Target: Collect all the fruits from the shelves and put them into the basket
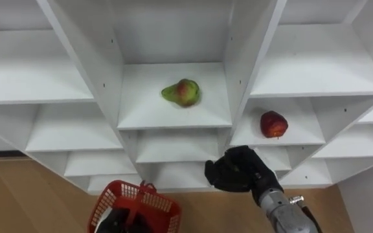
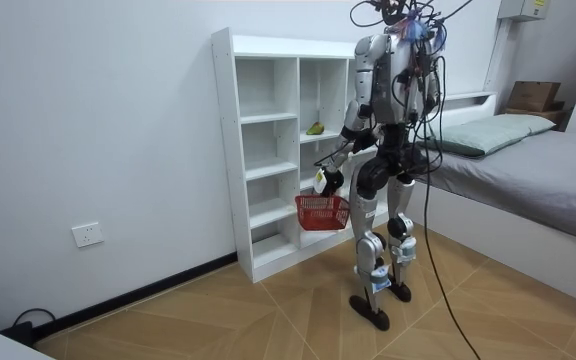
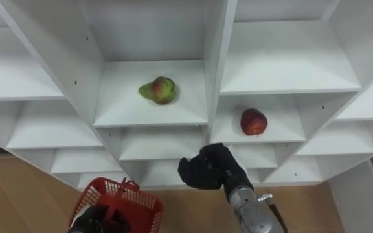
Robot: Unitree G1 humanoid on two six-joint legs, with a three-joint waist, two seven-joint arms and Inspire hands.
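On the room view's right a grey bed (image 2: 558, 175) with a pale pillow (image 2: 488, 133) stands on the wooden floor (image 2: 268, 320), a cardboard box (image 2: 533, 96) beyond it, and a wall socket (image 2: 87, 235) sits far left.

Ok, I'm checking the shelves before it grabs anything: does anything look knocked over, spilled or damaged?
Nothing stands out. The pear and the apple rest whole on separate shelves of the closet. The red basket hangs upright from the left hand.
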